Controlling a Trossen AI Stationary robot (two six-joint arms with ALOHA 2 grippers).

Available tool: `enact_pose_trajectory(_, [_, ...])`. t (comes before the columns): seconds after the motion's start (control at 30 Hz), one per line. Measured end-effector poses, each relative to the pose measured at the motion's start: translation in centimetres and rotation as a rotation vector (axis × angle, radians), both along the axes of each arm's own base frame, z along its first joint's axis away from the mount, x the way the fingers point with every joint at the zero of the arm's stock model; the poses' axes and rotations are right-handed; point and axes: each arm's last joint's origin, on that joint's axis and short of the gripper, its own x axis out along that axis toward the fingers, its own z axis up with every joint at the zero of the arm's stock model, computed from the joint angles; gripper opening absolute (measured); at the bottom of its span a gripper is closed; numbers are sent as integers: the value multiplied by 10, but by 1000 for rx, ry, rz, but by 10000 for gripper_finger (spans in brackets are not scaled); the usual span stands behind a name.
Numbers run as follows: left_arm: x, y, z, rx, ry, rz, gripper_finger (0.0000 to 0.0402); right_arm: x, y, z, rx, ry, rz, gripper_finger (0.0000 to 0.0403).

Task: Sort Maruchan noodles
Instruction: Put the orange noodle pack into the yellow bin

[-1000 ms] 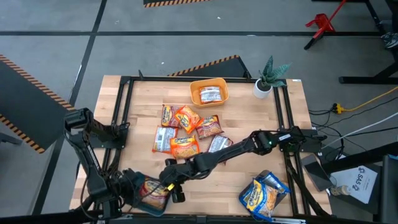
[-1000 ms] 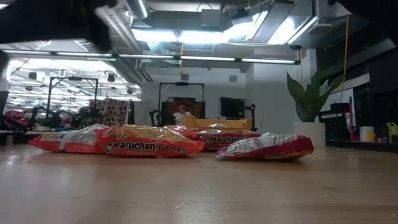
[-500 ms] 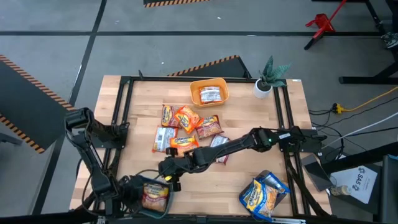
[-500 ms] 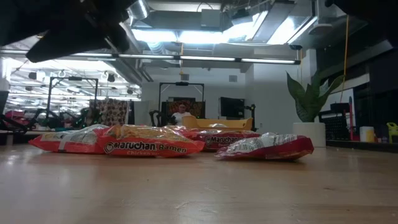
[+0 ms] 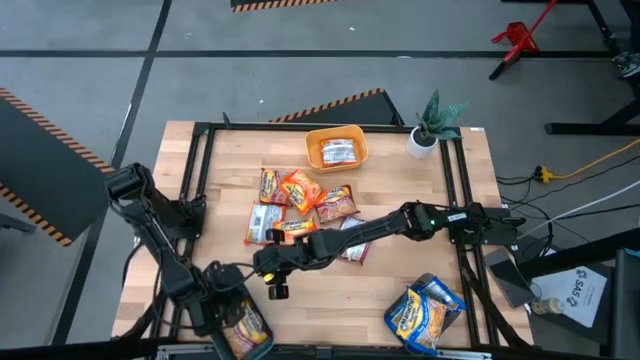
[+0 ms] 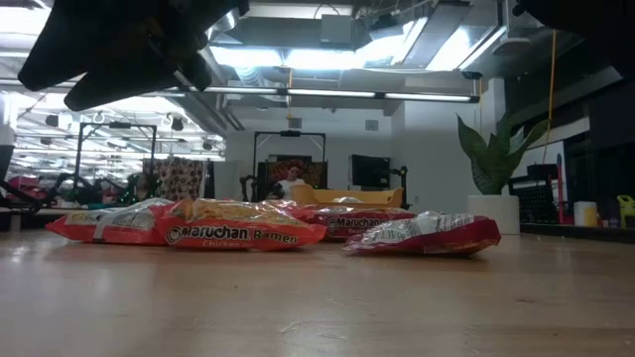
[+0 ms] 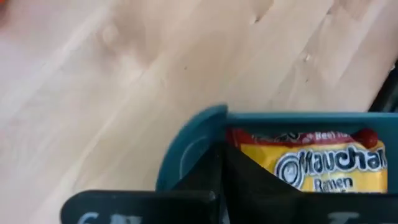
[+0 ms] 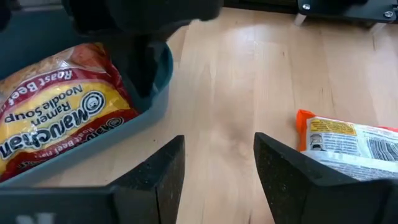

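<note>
- Looking down from above, I see my right gripper (image 5: 272, 281) hanging over bare wood just beside the teal bin (image 5: 232, 322), fingers spread with nothing between them.
- My left gripper (image 5: 222, 305) sits at the teal bin's rim, fingers pressed together; I can't make out anything pinched.
- One red-yellow Maruchan packet (image 8: 53, 121) lies inside that bin.
- A loose cluster of packets (image 5: 295, 210) rests mid-table, and blue ones (image 5: 424, 315) fill the grey bin (image 5: 445, 300) at the front right.
- One packet (image 5: 339, 152) lies in the orange bin (image 5: 336, 135) beside the potted plant (image 5: 432, 122).
</note>
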Motion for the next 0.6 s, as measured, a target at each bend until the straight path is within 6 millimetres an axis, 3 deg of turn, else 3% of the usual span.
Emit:
enact_pose_trajectory(0.43, [10,26,-2,129,102,75,0,-12,-4,22,-14,44,-3,179])
enact_pose_trajectory(0.6, [14,34,16,100,37,84,0,-17,-6,31,-25,53,-24,179])
